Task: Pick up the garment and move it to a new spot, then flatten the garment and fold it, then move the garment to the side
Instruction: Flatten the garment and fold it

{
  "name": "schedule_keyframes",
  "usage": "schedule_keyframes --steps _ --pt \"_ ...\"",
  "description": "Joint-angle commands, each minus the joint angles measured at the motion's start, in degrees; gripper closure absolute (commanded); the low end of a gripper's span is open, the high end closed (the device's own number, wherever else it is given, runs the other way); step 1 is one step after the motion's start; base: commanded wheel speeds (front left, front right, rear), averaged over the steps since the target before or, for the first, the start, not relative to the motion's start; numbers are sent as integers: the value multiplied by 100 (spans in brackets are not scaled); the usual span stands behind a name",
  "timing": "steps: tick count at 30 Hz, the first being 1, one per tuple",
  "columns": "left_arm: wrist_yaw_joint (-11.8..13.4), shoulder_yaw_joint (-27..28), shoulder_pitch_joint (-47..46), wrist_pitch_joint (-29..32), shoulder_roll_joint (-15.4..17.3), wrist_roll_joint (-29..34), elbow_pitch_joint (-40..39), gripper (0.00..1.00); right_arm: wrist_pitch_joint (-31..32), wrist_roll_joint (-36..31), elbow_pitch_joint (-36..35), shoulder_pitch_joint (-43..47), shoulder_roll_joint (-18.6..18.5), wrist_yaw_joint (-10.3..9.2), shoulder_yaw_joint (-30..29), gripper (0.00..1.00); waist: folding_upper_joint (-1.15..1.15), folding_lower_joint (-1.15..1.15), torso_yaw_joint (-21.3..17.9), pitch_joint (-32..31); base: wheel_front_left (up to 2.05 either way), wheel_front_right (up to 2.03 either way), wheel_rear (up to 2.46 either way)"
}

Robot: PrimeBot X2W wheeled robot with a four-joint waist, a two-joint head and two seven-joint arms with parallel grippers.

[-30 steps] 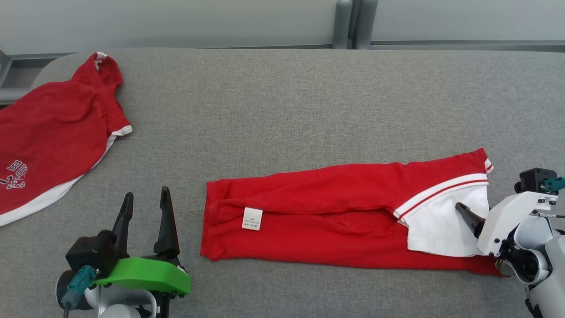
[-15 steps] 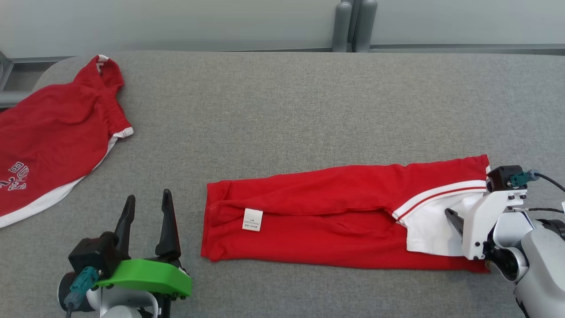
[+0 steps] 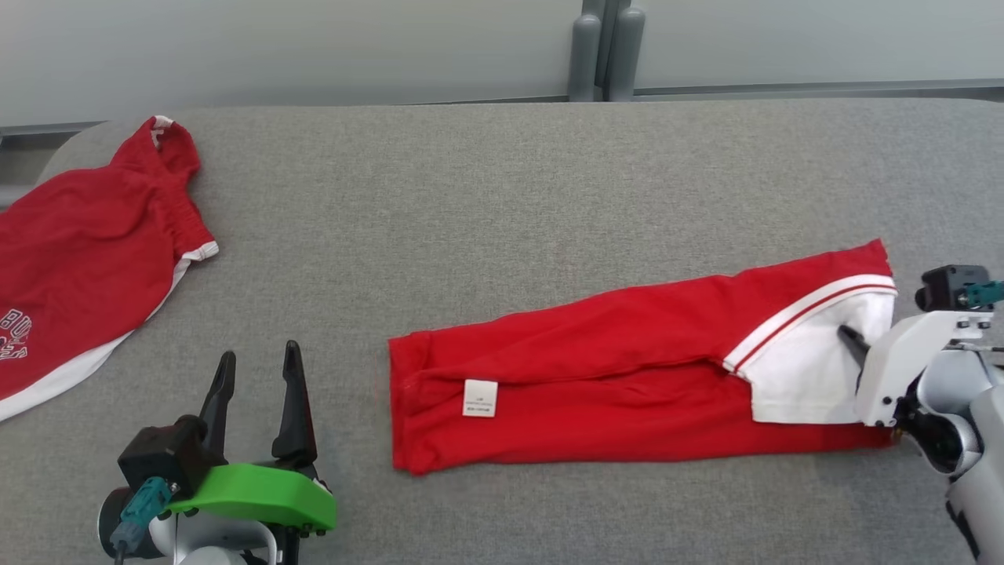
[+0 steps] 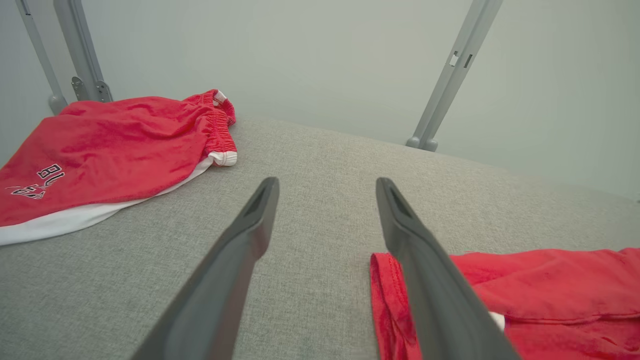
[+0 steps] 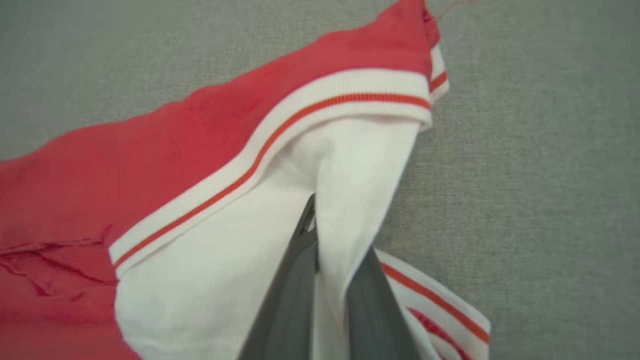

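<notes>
Well off to the left of the left pincer (image 3: 260, 351), a second piece of red clothing (image 3: 86, 251) with a white hem and white lettering lies rumpled at the edge of the grey worktop (image 3: 502, 196), apart from everything else. The left pincer has its two dark fingers spread wide, with nothing between them. Just to its right begins the garment (image 3: 612, 377), a long red strip lying flat. In the left wrist view its near end lies close beside the pincer's right finger, and a small white label (image 3: 480, 398) shows near that end. The strip runs rightward to a white panel (image 3: 808, 369) edged with a red-and-white band. There the right pincer (image 3: 849, 337) has its fingers pressed together, pinching a raised fold of the white panel.
</notes>
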Motion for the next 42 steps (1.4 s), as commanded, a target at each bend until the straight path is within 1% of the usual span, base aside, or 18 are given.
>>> schedule_keyframes --steps 1,6,7,10,13,16,19,24,26,34,38,42 --pt "8 -10 54 -10 39 -19 -26 0 4 88 -125 -19 -179 -9 -189 100 58 0 -146 -18 0 0 0" --pt "15 -32 27 6 40 -4 -47 0 144 32 -370 111 -519 -9 -685 100 58 0 -379 -6 0 0 0" --pt "15 -32 27 6 40 -4 -47 0 144 32 -370 111 -519 -9 -685 100 58 0 -379 -6 0 0 0" --pt "14 -37 -4 11 54 4 -57 0 270 15 -522 177 -619 -9 -1001 100 58 0 -518 11 0 0 0" --pt "-4 -58 -46 31 50 3 -38 0 414 152 -679 198 -470 -6 -1214 100 58 0 -627 27 0 0 0" --pt "-20 -83 -91 40 21 4 -29 0 527 240 -913 246 -265 -6 -1221 100 58 0 -702 40 0 0 0" --pt "-18 -84 -128 41 33 6 -25 0 651 340 -1255 263 -85 -5 -1136 100 58 0 -749 50 0 0 0" --pt "-14 -84 -145 36 48 -3 -6 0 866 508 -1942 315 88 -5 -980 100 58 0 -779 24 0 0 0" --pt "-10 -97 -144 32 25 -19 10 0 1009 593 -2375 386 166 -4 -846 100 58 0 -768 -5 0 0 0" --pt "-39 -125 -169 10 -31 -52 48 0 1389 572 -3385 640 494 -4 -288 100 58 0 -642 -88 0 0 0" --pt "-63 -139 -148 -13 -63 -60 79 0 1523 559 -3647 728 656 -4 59 100 58 0 -560 -118 0 0 0" --pt "-94 -164 -183 -23 -97 -65 110 0 1569 483 -3592 634 808 -4 423 100 58 0 -469 -125 0 0 0"
